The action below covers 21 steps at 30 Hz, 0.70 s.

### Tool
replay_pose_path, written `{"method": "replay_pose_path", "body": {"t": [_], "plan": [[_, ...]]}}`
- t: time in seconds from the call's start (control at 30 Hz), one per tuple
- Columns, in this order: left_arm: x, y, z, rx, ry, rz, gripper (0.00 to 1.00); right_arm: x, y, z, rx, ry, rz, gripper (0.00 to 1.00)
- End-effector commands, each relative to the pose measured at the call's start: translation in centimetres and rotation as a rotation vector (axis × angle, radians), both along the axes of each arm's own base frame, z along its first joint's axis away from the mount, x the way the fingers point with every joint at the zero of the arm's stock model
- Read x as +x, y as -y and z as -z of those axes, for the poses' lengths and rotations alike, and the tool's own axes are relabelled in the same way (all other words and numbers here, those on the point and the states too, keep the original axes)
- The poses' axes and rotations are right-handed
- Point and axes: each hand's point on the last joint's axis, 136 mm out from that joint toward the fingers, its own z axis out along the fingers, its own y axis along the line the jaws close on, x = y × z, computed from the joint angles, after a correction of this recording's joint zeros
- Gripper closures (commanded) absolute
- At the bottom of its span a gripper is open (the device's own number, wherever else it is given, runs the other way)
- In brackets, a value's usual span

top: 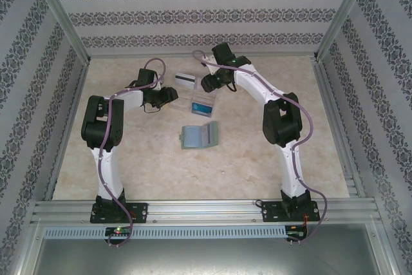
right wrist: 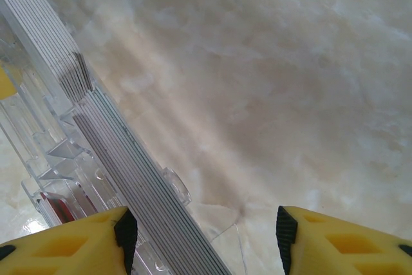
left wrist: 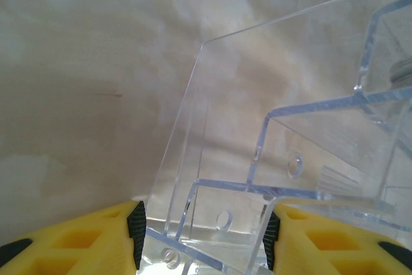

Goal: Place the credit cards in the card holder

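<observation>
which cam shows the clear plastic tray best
Left wrist: the clear tray sits close up, its walls and compartments plain, between the fingers of the left claw. Top external shows it whole but small, between both arms. Right wrist catches its ribbed edge, at the left.

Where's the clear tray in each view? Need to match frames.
Top external: clear tray at centre, beyond the card holder.
Left wrist: clear tray in the right half, its corner between the left gripper fingertips.
Right wrist: clear tray along the left edge.
Shared landmark: beige marbled tabletop.
</observation>
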Motion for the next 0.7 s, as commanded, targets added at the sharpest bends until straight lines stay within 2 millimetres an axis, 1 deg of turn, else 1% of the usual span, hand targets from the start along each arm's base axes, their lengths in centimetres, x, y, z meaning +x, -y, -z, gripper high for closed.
{"method": "replay_pose_path", "body": {"t": [0.0,0.2,0.33,0.53,0.6,0.67], "plan": [[-1.23,0.59,1.46,0.001,-0.048,0.022,0.48,0.92,0.17,-3.88,0.054,0.075,0.025,0.39],[-1.22,0.64,1.12,-0.001,-0.042,0.022,0.48,0.92,0.18,-4.24,0.078,0.075,0.030,0.42],[-1.24,0.69,1.11,-0.001,-0.043,0.023,0.48,0.83,0.09,-4.30,0.084,0.071,0.025,0.47],[-1.19,0.84,1.07,-0.002,-0.043,0.024,0.48,0.79,-0.02,-4.28,0.093,0.064,0.019,0.49],[-1.15,0.88,0.97,-0.003,-0.043,0.026,0.48,0.86,-0.05,-4.39,0.096,0.066,0.019,0.54],[-1.18,0.91,0.98,-0.002,-0.043,0.028,0.48,0.83,-0.01,-4.46,0.098,0.067,0.019,0.55]]}}
